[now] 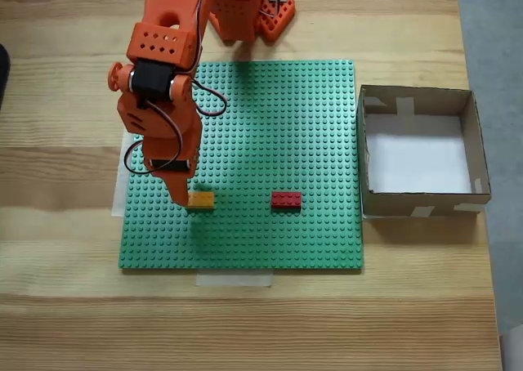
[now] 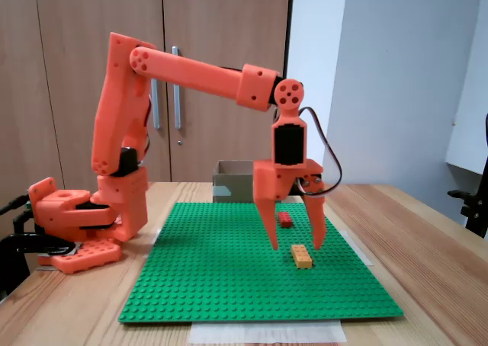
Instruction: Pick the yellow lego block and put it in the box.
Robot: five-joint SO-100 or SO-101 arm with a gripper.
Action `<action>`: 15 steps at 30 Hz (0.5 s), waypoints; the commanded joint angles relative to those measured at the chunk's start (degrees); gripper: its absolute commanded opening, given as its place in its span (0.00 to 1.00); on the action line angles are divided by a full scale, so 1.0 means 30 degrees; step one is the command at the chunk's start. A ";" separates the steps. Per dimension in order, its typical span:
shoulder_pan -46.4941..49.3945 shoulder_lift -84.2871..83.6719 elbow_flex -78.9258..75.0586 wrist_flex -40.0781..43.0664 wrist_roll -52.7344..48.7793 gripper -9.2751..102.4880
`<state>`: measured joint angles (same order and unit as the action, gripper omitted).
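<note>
Fixed view, side-on, listed near to far.

Item: strip of pale tape point(image 2: 263, 332) at the near edge of the baseplate; one.

Item: green studded baseplate point(image 2: 229, 277), flat on the wooden table point(image 2: 427, 247); one.

Item: yellow lego block point(image 2: 302, 256), on the baseplate toward its near right part, long side running away from the camera; one. Not yet lifted.

Item: end effector point(image 2: 294, 247), orange, pointing down, fingers spread apart and empty, straddling the air just over the block; the tips hang close to the studs. In the top-down fixed view the end effector point(image 1: 181, 193) partly covers the block's left end, so the yellow lego block point(image 1: 202, 199) shows only on its right side.

Item: red lego brick point(image 2: 285, 219), farther back on the baseplate, well apart from the yellow one; one.

Item: box point(image 2: 233, 181), brown cardboard, beyond the far edge of the baseplate, mostly hidden behind the arm; one. The top-down view shows the box point(image 1: 417, 101) empty, white-bottomed, just beside the baseplate.

Item: orange arm point(image 2: 198, 75) with base at far left; one.

Risks, as judged: the block may be pressed onto the studs, so a shallow or off-centre pinch could slip off. A finger landing on the block's top would jam it down. On carrying, the low box wall could catch the block.
</note>
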<state>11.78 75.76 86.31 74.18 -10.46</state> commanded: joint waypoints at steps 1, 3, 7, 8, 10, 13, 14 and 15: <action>-0.0352 -0.0293 -0.1143 0.0176 -0.0029 0.33; -0.0381 -0.0557 -0.1289 0.0117 0.0029 0.33; -0.0352 -0.1230 -0.1729 0.0117 0.0029 0.33; -0.0352 -0.1377 -0.1846 0.0117 0.0000 0.33; -0.0381 -0.1582 -0.1963 0.0088 0.0000 0.33; -0.0439 -0.1816 -0.2021 0.0029 0.0029 0.33; -0.0439 -0.1875 -0.2021 0.0029 0.0029 0.33; -0.0439 -0.1904 -0.2021 0.0000 0.0029 0.33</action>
<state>10.63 69.87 82.44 74.36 -10.46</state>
